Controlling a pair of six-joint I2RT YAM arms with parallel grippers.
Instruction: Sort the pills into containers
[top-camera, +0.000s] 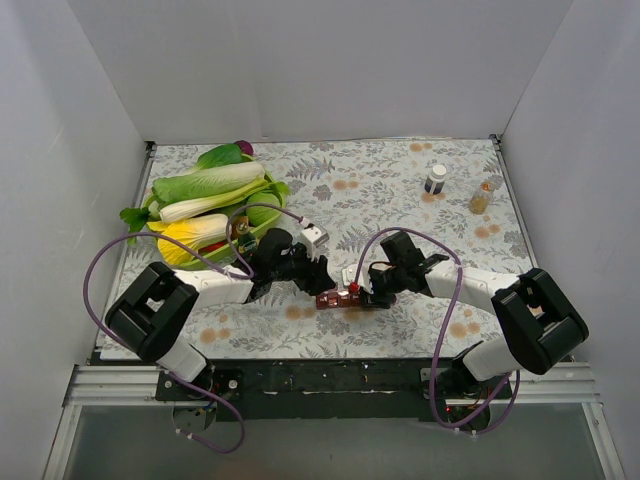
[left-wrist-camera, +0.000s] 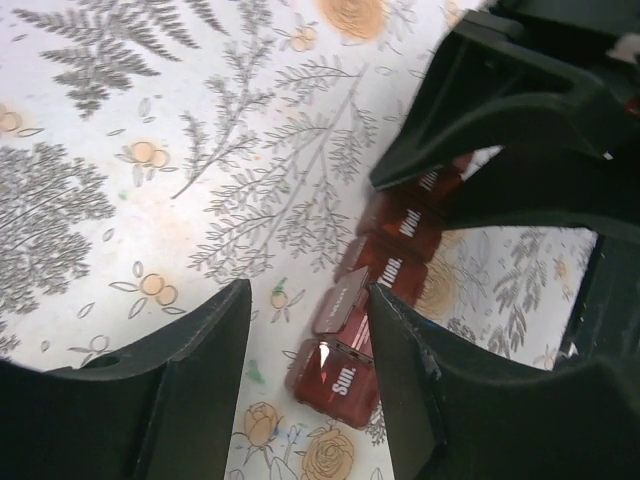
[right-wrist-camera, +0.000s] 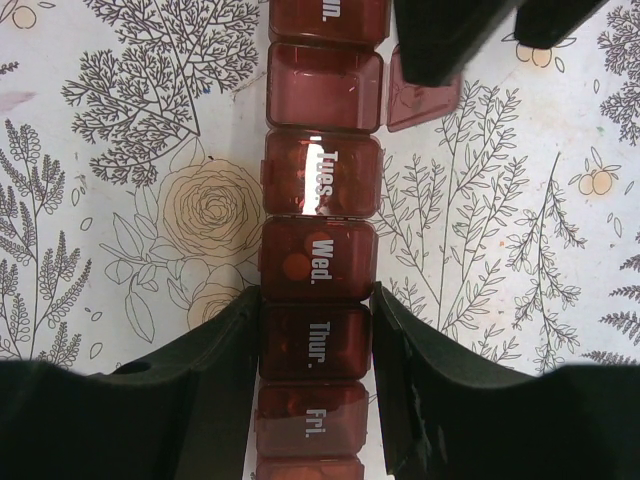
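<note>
Holding pills: Tues., Wed. containers

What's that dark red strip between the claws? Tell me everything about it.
The pill organizer is a translucent dark red plastic strip of square lidded compartments with white day labels, lying flat on the floral tablecloth. One lid by Tues. stands open; round pills show under Tues. and Wed. The right gripper clamps it at Thur.
</note>
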